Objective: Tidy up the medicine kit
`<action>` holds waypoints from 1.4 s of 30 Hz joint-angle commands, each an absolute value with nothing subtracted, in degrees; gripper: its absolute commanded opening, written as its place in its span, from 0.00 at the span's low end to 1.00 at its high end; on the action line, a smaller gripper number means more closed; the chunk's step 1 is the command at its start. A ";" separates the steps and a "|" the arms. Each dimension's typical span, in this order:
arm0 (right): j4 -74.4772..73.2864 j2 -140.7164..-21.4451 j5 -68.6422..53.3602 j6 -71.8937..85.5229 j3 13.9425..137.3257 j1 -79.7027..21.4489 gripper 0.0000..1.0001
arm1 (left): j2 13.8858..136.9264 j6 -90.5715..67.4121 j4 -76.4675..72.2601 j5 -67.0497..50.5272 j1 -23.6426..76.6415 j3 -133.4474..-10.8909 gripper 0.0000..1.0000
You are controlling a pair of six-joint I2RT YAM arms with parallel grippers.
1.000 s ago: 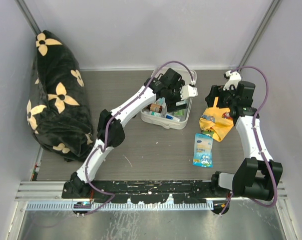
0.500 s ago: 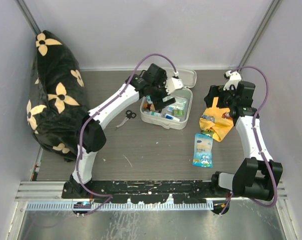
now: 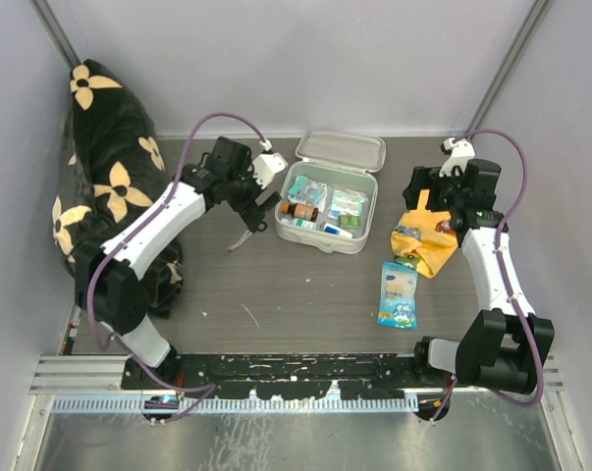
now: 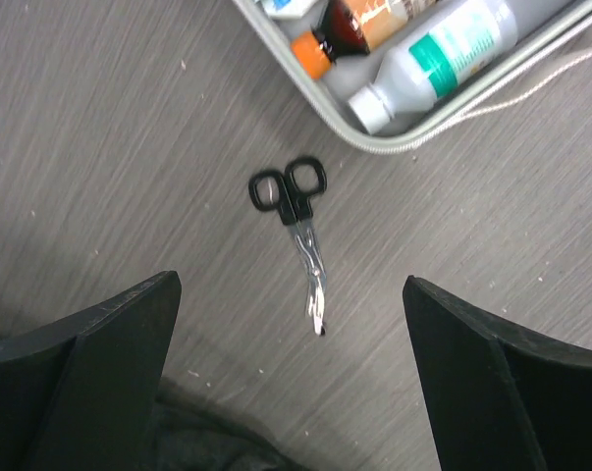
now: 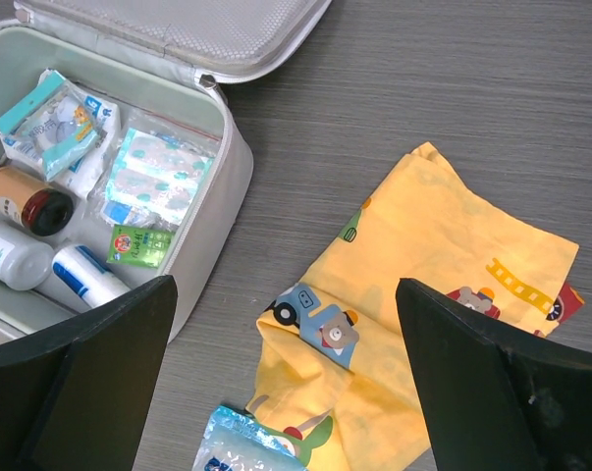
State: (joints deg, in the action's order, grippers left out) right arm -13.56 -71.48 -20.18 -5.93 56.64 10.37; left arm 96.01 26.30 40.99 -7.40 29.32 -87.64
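1. Blue-yellow packet (image 3: 399, 292) lies nearest, right of centre on the table (image 3: 296, 294). Leave it for later.
2. Scissors (image 4: 297, 221) lie flat just left of the kit, handles toward it. Left gripper (image 4: 291, 294) hovers above them, jaws wide, empty. Drop straight down, straddle the pivot, close across the narrow width.
3. Right gripper (image 5: 286, 294) is wide and empty over the yellow cloth (image 5: 443, 245). Keep it clear.
4. Medicine kit (image 3: 325, 238) sits open toward the far edge, mid-table. It looks crowded, so lay the scissors flat on top.
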 commanded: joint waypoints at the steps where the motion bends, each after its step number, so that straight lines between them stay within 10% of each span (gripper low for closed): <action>1: -10.43 -69.52 -21.07 -6.68 57.14 10.68 1.00 | 90.33 23.41 36.25 -10.23 26.26 -82.35 0.98; 42: -12.30 -67.72 -28.40 -7.50 57.17 10.64 1.00 | 92.25 17.72 28.15 -17.95 15.32 -64.49 0.98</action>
